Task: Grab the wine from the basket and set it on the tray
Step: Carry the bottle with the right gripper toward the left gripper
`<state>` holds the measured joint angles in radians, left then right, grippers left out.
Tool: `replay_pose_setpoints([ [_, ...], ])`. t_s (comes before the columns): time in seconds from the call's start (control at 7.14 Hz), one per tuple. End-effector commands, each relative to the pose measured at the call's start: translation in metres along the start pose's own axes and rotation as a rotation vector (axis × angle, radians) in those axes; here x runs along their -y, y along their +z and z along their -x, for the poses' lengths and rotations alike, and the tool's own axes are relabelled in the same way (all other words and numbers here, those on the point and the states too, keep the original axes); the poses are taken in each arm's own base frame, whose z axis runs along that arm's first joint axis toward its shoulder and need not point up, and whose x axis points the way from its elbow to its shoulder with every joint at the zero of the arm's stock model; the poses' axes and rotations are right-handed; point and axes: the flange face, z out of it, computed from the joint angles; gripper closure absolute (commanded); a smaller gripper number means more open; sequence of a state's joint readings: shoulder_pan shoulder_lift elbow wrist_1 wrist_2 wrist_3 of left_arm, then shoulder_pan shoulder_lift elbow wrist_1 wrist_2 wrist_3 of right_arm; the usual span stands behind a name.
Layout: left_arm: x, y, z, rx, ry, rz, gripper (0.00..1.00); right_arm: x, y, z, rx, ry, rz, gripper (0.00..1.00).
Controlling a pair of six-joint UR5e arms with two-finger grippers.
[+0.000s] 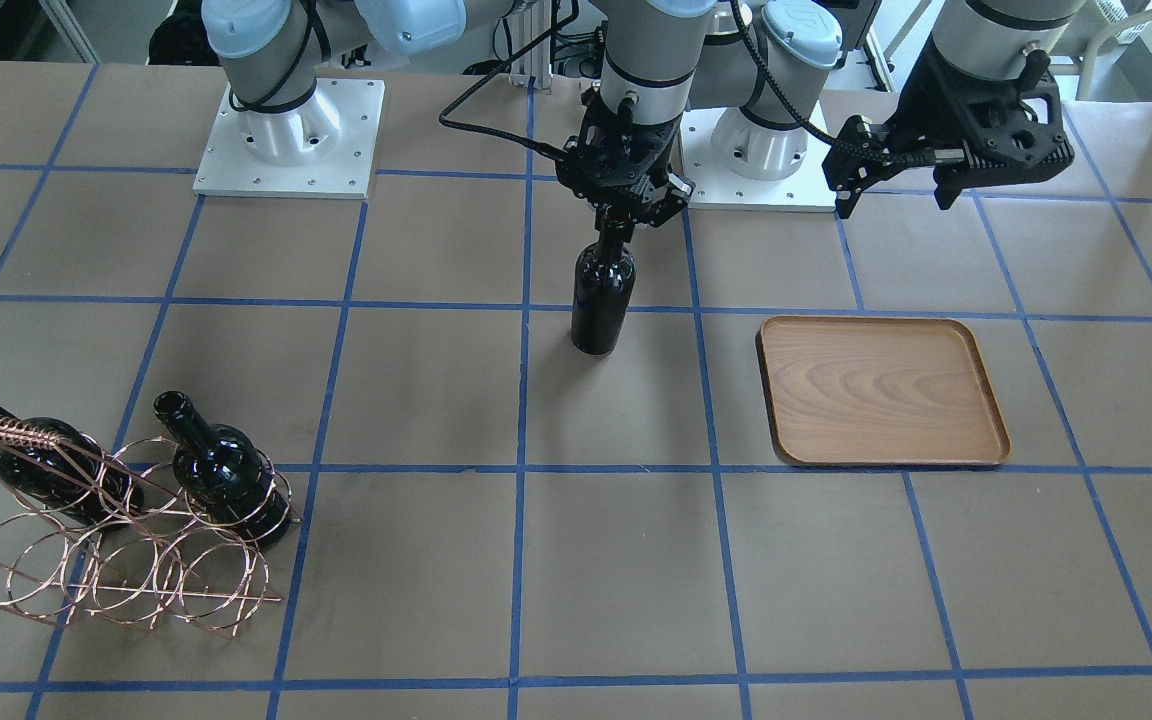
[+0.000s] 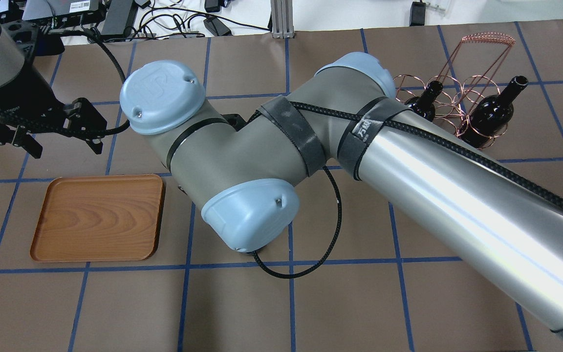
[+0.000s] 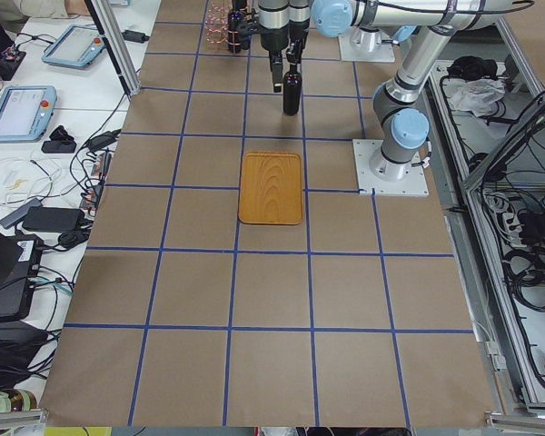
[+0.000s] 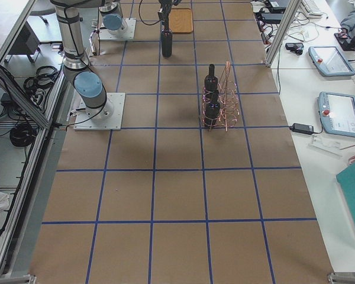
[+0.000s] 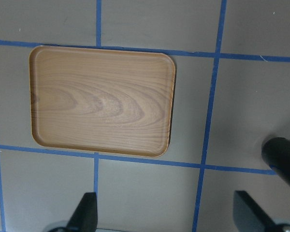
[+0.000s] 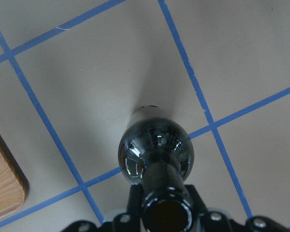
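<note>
basket [image 1: 126, 530]: far left in the front-facing view, a copper wire rack on the table [image 1: 436, 580], with 2 other bottles [image 1: 226, 480] lying in its loops, necks angled up.
wine bottle [image 1: 603, 295]: already out of the basket, upright mid-table, well apart from the rack and short of the tray. can't tell if its base touches the table or hangs just above it.
right gripper [image 1: 622, 212]: clamped on the bottle's neck just under the mouth, fingers closed snug around it.
tray [image 1: 881, 392]: flat on the table just right of the bottle, bare wood, nothing on it.
left gripper [image 1: 894, 195]: fingers spread wide, nothing in them, hovering above the table behind the tray.
handling: my guess is stiff, fairly heavy, breakable glass, and that glossy skin looks slippery. the neck is the only slim spot to pinch, and the lip at the mouth should catch if it slides. the heavy body hanging under a neck grip could swing, so go slow and set it flat inside the low rim.
</note>
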<state>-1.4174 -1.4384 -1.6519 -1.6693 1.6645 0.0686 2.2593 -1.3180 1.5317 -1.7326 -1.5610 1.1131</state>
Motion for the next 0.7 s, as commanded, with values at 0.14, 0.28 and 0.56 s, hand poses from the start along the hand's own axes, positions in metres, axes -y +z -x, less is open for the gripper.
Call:
replay_pose_setpoints([
  [0.14,-0.006,-0.006,0.000,0.002,0.001,-0.006,0.00,0.008,-0.018,-0.004,0.039,-0.028,-0.001,0.00],
  [0.28,-0.005,-0.004,-0.003,-0.013,0.015,-0.007,0.00,0.015,-0.036,-0.009,0.057,-0.101,-0.027,0.00],
  [0.56,-0.005,-0.001,-0.014,-0.020,0.027,0.001,0.00,0.098,-0.082,-0.067,0.031,-0.309,-0.112,0.00],
])
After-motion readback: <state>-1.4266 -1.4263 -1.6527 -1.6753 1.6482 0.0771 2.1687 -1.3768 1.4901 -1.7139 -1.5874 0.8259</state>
